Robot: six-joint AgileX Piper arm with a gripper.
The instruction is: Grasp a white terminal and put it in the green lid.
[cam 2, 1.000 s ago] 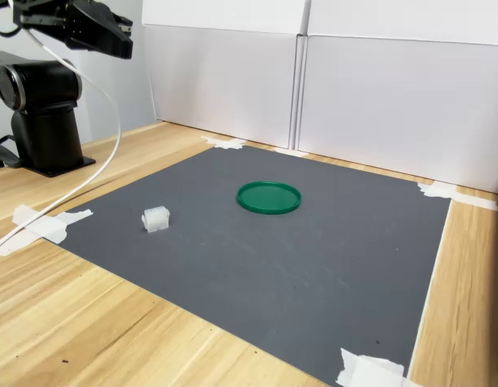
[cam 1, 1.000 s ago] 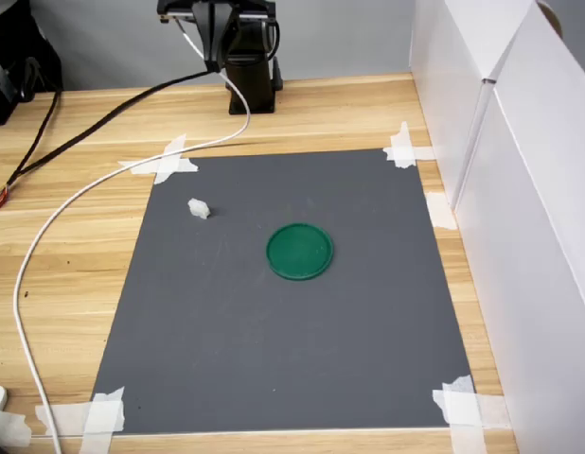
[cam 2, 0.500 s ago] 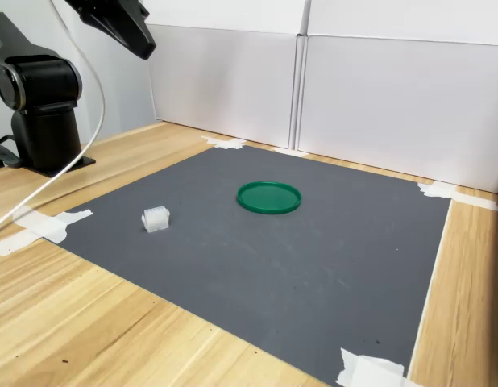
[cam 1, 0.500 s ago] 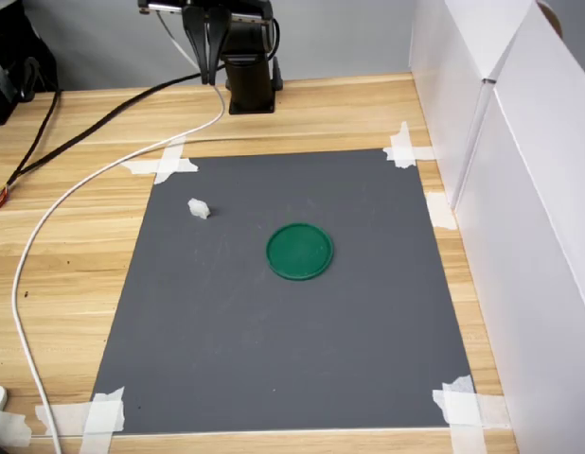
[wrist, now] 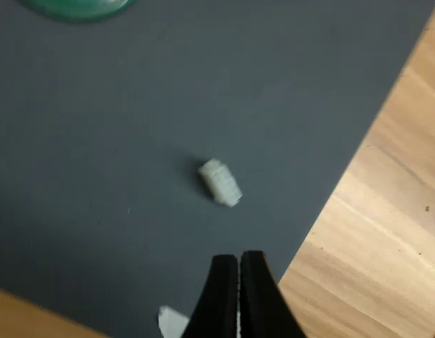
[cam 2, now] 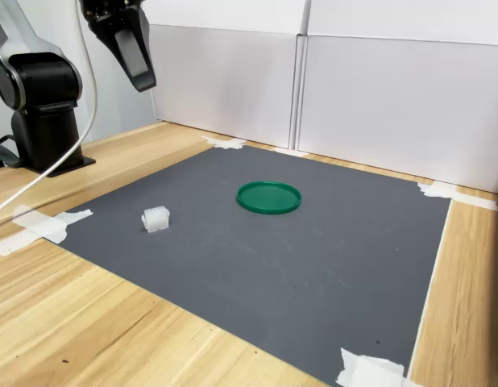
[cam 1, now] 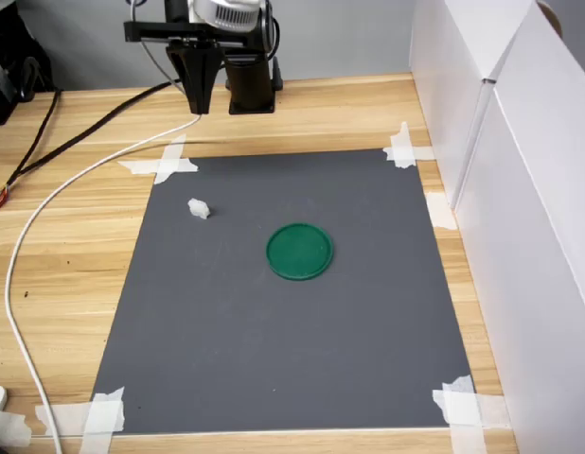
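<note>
White plastic, the white terminal (cam 1: 198, 208) is lying on the grey mat (cam 1: 292, 359) near its far corner on the first exterior view's left, well apart from the green lid (cam 1: 299, 251) sitting toward the centre. Above and behind the terminal, the gripper (cam 1: 200, 104) is hanging with its jaws pressed together, holding nothing. The piece is probably light, stiff and easily nudged; gripping across its 2 long flat sides looks safest. In the wrist view its long axis (wrist: 220, 182) is running diagonally.

Black arm (cam 2: 41, 97), tapered black hand (wrist: 238, 266), possibly silver-capped wrist.
</note>
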